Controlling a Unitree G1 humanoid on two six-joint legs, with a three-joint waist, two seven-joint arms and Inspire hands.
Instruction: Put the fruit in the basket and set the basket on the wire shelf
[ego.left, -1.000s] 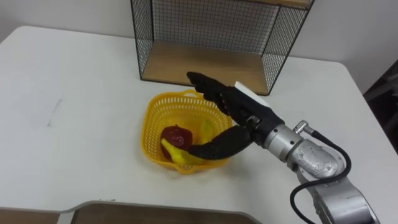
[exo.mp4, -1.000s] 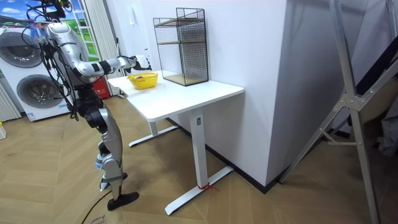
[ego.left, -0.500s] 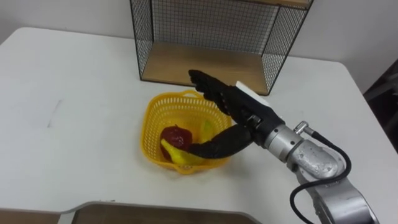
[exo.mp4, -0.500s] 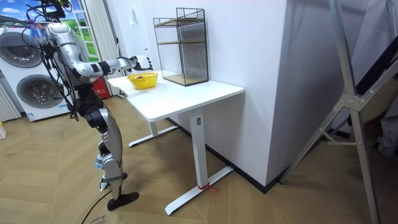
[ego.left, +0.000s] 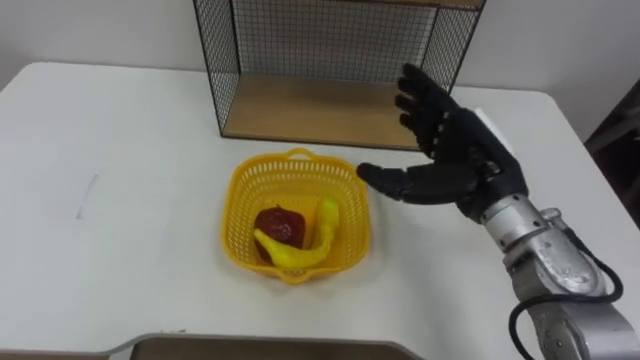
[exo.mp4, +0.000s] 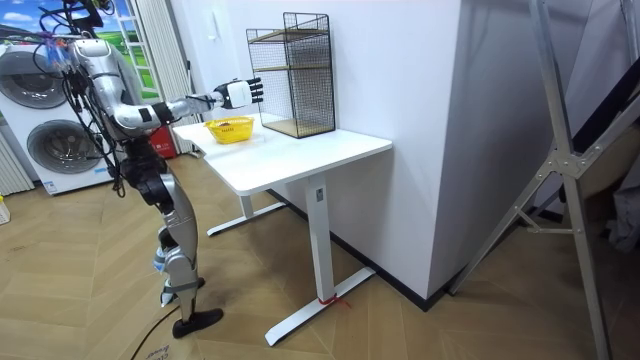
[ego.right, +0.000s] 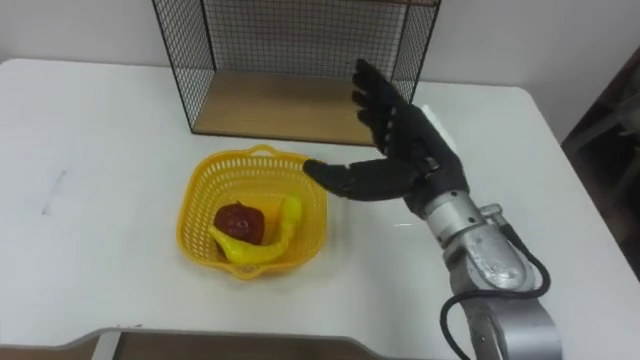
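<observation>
1. We note the right hand (ego.left: 455, 160) hovering just right of the basket (ego.left: 243, 190), fingers straight and spread, gripping nothing, thumb tip near the rim
2. Banana (ego.left: 300, 252) and red fruit (ego.left: 278, 224) lie touching inside the basket
3. Basket sits on the white table (ego.left: 110, 200), just before the wire shelf (ego.left: 300, 105)

We saw a white tabletop (ego.left: 110, 230) bearing two things: a yellow basket (ego.left: 240, 200) near its middle and, just behind it, a black wire shelf (ego.left: 320, 40) with a wooden base, toward the far edge.
</observation>
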